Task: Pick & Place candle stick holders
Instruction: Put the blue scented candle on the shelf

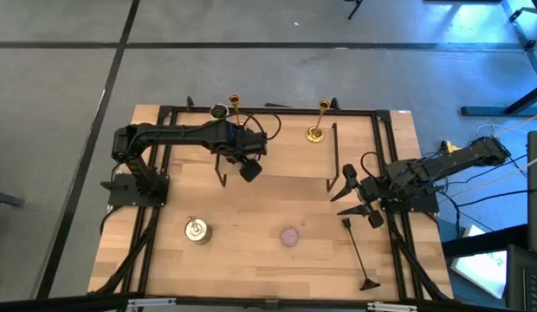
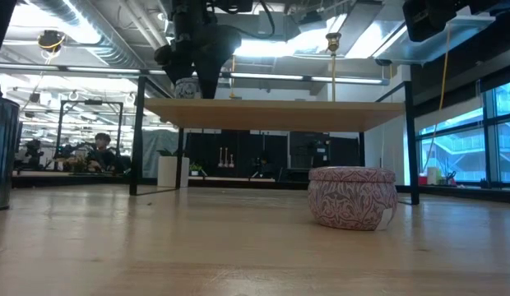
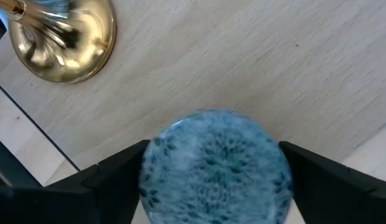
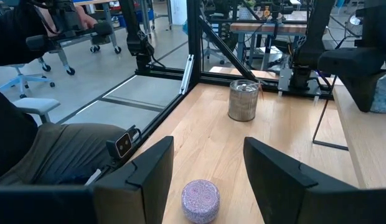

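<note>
Two gold candlesticks stand upright on their round bases on the raised wooden shelf (image 1: pixel 277 156) at the table's far side, the left one (image 1: pixel 235 104) and the right one (image 1: pixel 318 126). My left gripper (image 2: pixel 189 82) reaches down over the shelf's far left part, just beside the left candlestick's base (image 3: pixel 62 43). It is opening around a round blue patterned candle (image 3: pixel 215 168). My right gripper (image 1: pixel 345 195) hovers open and empty at the table's right, below the shelf's near edge, and touches nothing. My left gripper has the blue candle's round side wall (image 3: pixel 149 180) between its two fingers, one on each side, coming from above and pointing down. The candle is upright with its top face showing. Its bottom (image 2: pixel 185 96) is level with the shelf top; whether it rests there, I cannot tell.
A pink candle (image 1: pixel 290 236) and a silver tin (image 1: pixel 197 230) stand on the table's near half. A thin black rod with a flared foot (image 1: pixel 359 260) lies at the near right. The shelf's black legs (image 1: pixel 221 173) stand under its near edge. A person (image 2: pixel 99 148) sits far behind the table.
</note>
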Controlling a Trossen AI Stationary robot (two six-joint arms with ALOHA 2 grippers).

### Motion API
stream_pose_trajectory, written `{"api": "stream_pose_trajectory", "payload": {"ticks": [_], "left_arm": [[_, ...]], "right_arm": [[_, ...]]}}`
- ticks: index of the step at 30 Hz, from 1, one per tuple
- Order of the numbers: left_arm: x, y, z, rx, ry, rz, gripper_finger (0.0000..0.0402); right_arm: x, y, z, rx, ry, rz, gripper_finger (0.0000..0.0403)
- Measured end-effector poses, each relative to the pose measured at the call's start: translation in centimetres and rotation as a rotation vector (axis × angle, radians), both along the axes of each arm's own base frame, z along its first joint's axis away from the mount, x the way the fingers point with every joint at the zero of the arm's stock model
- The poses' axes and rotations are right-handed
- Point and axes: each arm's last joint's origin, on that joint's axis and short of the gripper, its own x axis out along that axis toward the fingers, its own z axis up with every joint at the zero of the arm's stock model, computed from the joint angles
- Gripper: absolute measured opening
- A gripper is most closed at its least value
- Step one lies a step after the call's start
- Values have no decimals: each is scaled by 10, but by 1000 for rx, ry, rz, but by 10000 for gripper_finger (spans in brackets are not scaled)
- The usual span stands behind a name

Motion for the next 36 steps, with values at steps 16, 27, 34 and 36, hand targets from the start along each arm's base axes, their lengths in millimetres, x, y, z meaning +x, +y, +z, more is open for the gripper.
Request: {"api": "stream_pose_trajectory", "payload": {"ticks": [16, 27, 34, 36], "left_arm": [[-1, 2, 0, 63, 21, 3, 362], [-4, 1, 6, 60, 6, -6, 363], [-13, -2, 19, 67, -38, 1, 363], [-16, -4, 23, 74, -55, -3, 363]], "right_arm": [[0, 0, 0, 0, 0, 0, 197], [0, 0, 0, 0, 0, 0, 197], [0, 0, 0, -1, 1, 0, 197], [0, 0, 0, -1, 1, 0, 197]]}}
